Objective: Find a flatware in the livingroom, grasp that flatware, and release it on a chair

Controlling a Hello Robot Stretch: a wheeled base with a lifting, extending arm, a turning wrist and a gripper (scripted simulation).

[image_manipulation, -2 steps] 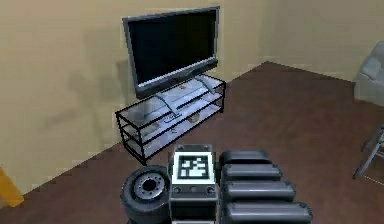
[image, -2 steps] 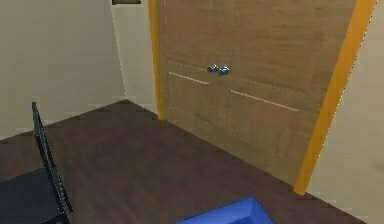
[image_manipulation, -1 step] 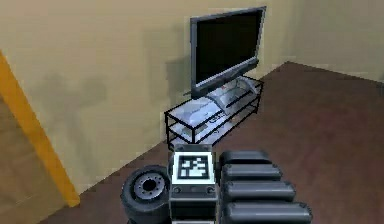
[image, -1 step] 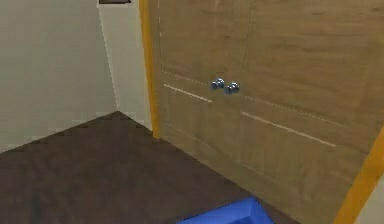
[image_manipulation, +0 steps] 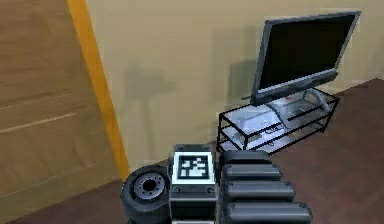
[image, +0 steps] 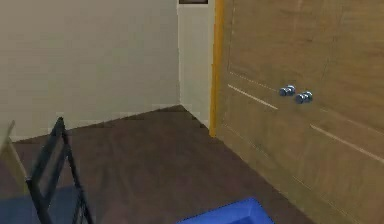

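Note:
A dark-framed chair (image: pixel 55 180) with a blue seat stands at the forward view's lower left, on dark wood floor. In the arm side view the arm's dark segments (image_manipulation: pixel 255 190) lie along the bottom edge, ending at a white marker square (image_manipulation: pixel 192 167). Left of the marker sits the gripper's (image_manipulation: pixel 148 190) round dark body, low in front of the wall. Its far end is not clear enough to make out, so I cannot tell whether it holds anything. I see no flatware.
A wooden door (image: pixel 300 110) with two metal knobs (image: pixel 296 95) and a yellow frame (image: pixel 215 70) fills the forward view's right. A blue surface (image: pixel 225 213) pokes in at the bottom. A television (image_manipulation: pixel 300 50) on a glass stand (image_manipulation: pixel 275 120) stands against the beige wall.

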